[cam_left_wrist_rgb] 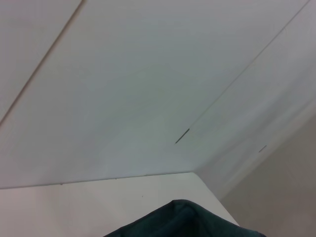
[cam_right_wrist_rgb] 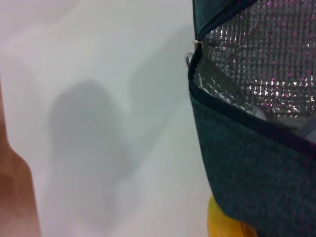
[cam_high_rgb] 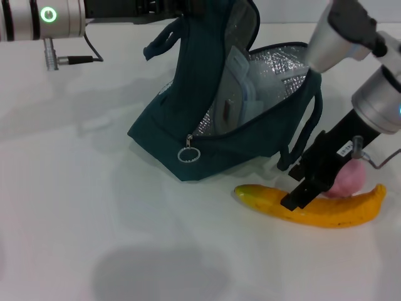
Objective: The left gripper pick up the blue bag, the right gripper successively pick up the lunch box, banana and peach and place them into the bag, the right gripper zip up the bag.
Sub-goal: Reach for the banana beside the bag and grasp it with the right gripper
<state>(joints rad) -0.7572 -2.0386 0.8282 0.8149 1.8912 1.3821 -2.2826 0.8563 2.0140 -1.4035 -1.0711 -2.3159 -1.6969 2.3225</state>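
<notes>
Right gripper: part open; positioned at banana.
Left gripper: holding blue bag top.
Risk: off-centre grasp, banana rolling toward peach.

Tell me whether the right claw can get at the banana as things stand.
Probably yes: the right claw is already down at the banana, which lies bare on the table, clear of the blue bag.

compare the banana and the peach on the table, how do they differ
The banana is long, curved and orange-yellow; the peach is small, round and pink. The banana lies nearer the camera in nearly full view, while the peach sits behind it, partly hidden by the right tool, which is down over the banana. Both rest on the white table, outside the blue bag.
</notes>
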